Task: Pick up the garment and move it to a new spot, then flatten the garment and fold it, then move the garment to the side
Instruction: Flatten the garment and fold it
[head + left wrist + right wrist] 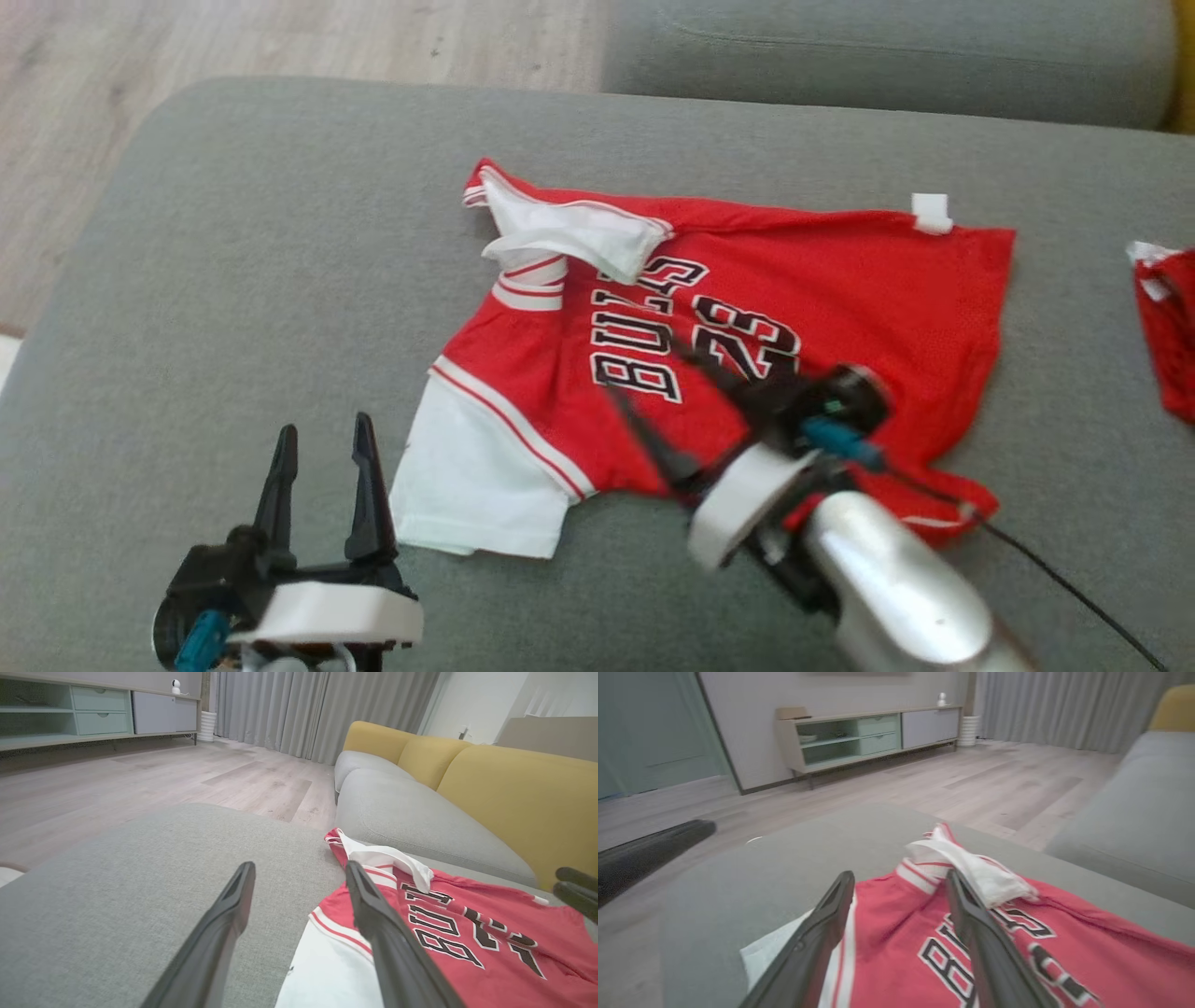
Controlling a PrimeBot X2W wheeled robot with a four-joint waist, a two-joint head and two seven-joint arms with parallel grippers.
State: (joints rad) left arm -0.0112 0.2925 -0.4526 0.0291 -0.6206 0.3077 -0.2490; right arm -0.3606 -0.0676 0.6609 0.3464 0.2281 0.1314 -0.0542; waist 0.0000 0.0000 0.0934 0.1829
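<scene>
Jersey (840, 299) lies spread on the grey sofa cushion (280, 233), long axis running left-right. Right pincer (644, 367) hovers wide open over the lettering, gripping nothing. Left pincer (325, 425) is open too, just beside the white sleeve. I'd say the right is nearer.

We find a home living room: a grey sofa (420, 812) with yellow cushions (514, 788), long curtains (303, 709), a low sideboard (868, 737) and a wood floor (140, 779).

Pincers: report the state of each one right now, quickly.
Left pincer: open, empty, over the grey cushion beside the jersey.
Right pincer: open, empty, over the jersey.
</scene>
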